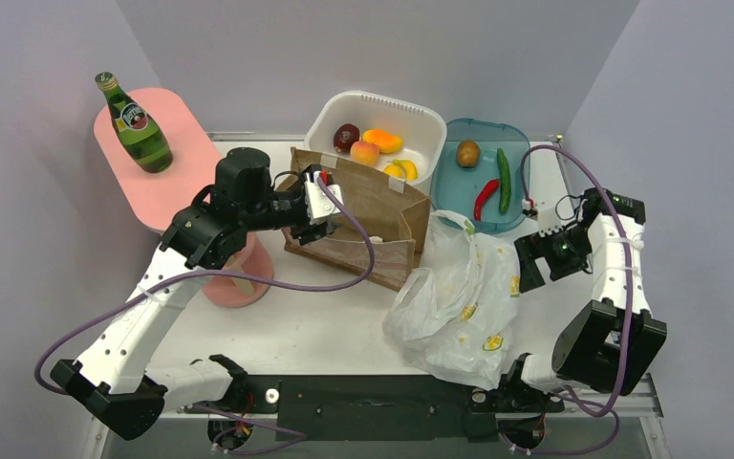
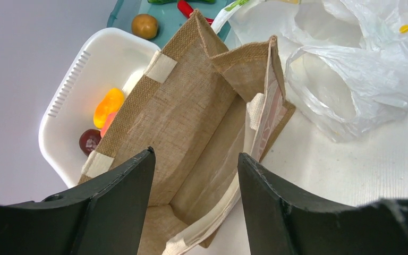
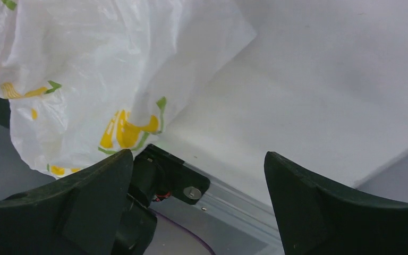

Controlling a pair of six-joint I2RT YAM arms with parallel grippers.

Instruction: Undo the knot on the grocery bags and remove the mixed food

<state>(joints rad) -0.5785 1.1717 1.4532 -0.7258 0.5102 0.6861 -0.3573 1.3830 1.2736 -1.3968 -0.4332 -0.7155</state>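
A crinkled white grocery bag (image 1: 459,296) with yellow marks lies slumped on the table, its mouth loose and open (image 2: 350,69). My right gripper (image 1: 545,256) hangs just right of it, open and empty (image 3: 197,154), with the bag's edge (image 3: 85,69) to the left of its fingers. My left gripper (image 1: 320,206) is open and empty (image 2: 196,154) above the open mouth of a brown bag (image 2: 191,117). A cucumber (image 1: 504,180) and a red pepper (image 1: 485,199) lie in a teal tray (image 1: 459,182). A peach-coloured fruit (image 1: 364,152) sits in a white basin (image 1: 420,120). A green bottle (image 1: 139,127) stands on a pink stand (image 1: 177,186).
The brown bag (image 1: 363,225) stands between the left gripper and the plastic bag. A brown kiwi-like fruit (image 1: 468,153) shares the teal tray. Orange-yellow fruits (image 1: 382,141) and a dark red one (image 1: 346,137) lie in the basin. The table's near edge rail (image 3: 234,196) runs below the right gripper.
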